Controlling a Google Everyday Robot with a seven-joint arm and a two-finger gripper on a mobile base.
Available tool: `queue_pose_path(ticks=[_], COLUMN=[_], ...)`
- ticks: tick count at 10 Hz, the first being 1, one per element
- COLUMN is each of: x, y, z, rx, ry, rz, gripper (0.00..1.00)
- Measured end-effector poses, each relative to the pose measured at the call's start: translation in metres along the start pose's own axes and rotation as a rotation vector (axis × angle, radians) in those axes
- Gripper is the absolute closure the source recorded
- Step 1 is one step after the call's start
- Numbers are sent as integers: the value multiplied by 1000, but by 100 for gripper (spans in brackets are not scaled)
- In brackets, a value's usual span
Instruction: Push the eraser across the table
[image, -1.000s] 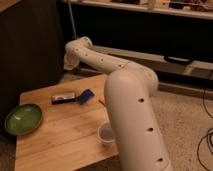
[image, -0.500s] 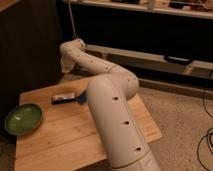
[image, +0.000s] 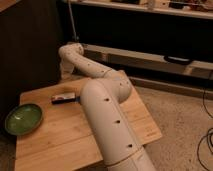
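Green bowl (image: 22, 119): sits at the left end of the worktop (image: 52, 142), unmoved. Eraser (image: 64, 97): dark block with a pale top, lies flat in the far-left part of the worktop, right of the bowl and in the same place as a second ago, so no push has begun. Claw (image: 64, 74): hangs at the far edge of the worktop, just beyond the eraser and apart from it; whether it is open or closed cannot be told, and nothing is seen in its hold. Arm (image: 107, 115): has swung leftward over the middle of the worktop and now hides what lay there. Judgement: approach stage, with the claw being brought in behind the eraser for the shove.
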Motion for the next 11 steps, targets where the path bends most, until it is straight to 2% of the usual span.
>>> queue_pose_path(ticks=[2,4,11], x=[2,4,9], y=[14,19,56], z=[15,20,53], rx=[-22,-40,-139], ry=[-5,-6,9], rz=[2,7,-5], gripper=[100,100,100])
